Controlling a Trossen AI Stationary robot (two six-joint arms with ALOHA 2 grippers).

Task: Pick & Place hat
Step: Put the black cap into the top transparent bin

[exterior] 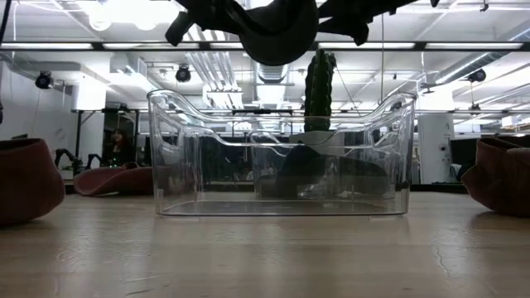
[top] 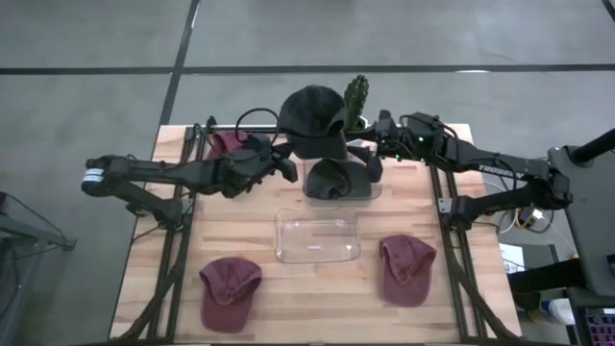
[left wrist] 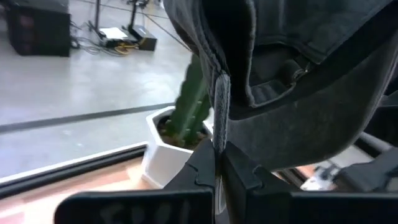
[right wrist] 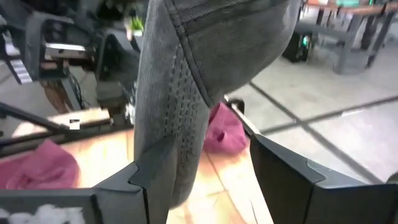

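Note:
A black hat (top: 312,120) hangs in the air above the table's far middle, between my two grippers. In the low view the black hat (exterior: 277,29) is high above a clear plastic container (exterior: 281,157). My left gripper (top: 293,165) comes from the left and is shut on the hat. My right gripper (top: 370,163) comes from the right and is open, with a curved band of the hat (right wrist: 180,106) between its fingers. A second dark hat (top: 333,179) lies in another clear container under the held one, beyond the empty container (top: 317,235). My left gripper (left wrist: 217,155) pinches a stitched edge of the black hat (left wrist: 219,118) between its two fingers, at their free ends. The hat is lifted clear of the table and spreads out above and beyond the fingers. My right gripper (right wrist: 199,155) is open; the hat's stitched band (right wrist: 168,143) lies against the inner side of one finger (right wrist: 140,177), and the other finger (right wrist: 280,168) stands apart from it.
A cactus in a white pot (top: 357,101) stands just behind the held hat. Maroon hats lie at the near left (top: 231,288), near right (top: 406,269) and far left (top: 228,142). Bare wood shows around the clear containers.

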